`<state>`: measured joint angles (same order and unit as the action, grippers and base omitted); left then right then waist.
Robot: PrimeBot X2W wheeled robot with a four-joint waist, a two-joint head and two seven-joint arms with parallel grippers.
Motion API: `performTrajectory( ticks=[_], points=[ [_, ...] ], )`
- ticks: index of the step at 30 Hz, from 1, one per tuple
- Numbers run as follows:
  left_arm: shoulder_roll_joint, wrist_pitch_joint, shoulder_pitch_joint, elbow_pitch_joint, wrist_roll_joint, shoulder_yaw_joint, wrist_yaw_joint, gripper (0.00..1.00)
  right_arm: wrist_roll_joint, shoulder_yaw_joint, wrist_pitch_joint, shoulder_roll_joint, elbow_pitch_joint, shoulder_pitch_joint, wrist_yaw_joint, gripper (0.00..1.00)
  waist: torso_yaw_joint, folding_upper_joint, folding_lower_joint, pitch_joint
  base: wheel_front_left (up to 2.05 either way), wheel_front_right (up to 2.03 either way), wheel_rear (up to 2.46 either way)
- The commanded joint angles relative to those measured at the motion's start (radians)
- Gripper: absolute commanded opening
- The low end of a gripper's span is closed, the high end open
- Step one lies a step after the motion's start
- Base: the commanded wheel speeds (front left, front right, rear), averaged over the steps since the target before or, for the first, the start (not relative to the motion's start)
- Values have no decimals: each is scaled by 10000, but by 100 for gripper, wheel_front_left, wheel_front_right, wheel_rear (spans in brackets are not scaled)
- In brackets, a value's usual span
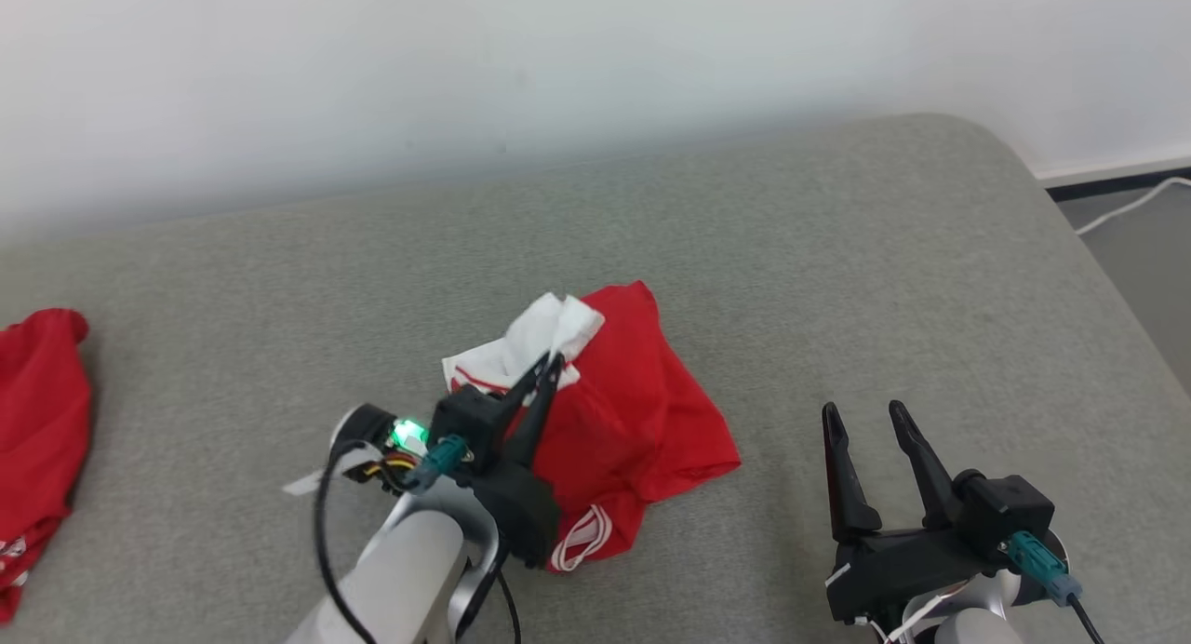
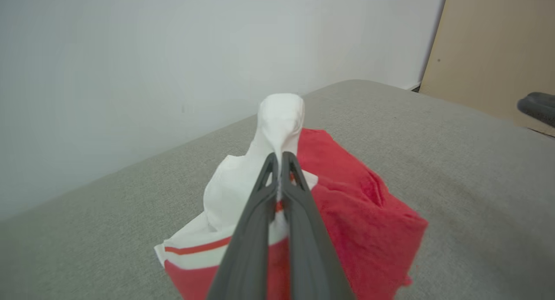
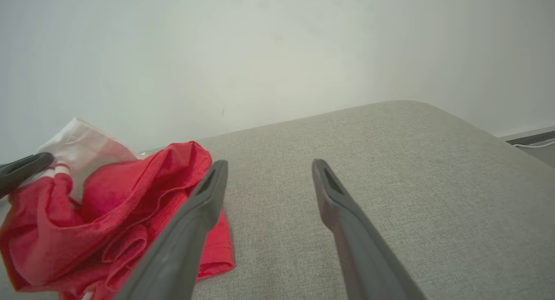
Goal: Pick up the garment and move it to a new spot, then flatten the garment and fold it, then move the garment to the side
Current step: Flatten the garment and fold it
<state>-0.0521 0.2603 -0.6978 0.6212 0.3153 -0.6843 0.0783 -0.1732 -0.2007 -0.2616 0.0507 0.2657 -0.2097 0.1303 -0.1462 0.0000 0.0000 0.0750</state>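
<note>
The garment [image 1: 642, 421], red with a white, red-striped part, is lying bunched in the middle of the grey cushioned surface [image 1: 837, 253]. In the head view the heap is running a little longer from far to near than across. Its white part is sitting at the far left of the heap and is rising into a small peak pointing up and away toward the wall [image 1: 465, 67], while the red cloth is spreading to the right and toward the robot.

The left gripper [image 1: 554, 365] is reaching in from the near side, its jaws pressed together and pinching that white fold. The right gripper [image 1: 863, 411] is hanging to the right of the garment, apart from it, its jaws spread with nothing between them. Another red cloth [image 1: 37, 421] is lying at the surface's left edge, well apart.
</note>
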Motion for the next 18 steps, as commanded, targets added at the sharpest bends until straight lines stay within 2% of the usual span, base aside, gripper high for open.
performTrajectory(
  ticks=[1,9,18],
  points=[
    [-84,56,-22,-177,50,146,74,0,69,14,-47,-2,-35,155,8,100,321,0,0,-116,0,0,0],
    [-949,67,896,-2432,89,1331,673,0,90,102,-34,0,-62,382,8,100,1205,0,0,-310,0,0,0],
    [-1718,62,3127,-4689,451,2668,1359,0,42,138,-28,-2,-118,398,8,100,1931,0,0,-201,0,0,0]
  ],
)
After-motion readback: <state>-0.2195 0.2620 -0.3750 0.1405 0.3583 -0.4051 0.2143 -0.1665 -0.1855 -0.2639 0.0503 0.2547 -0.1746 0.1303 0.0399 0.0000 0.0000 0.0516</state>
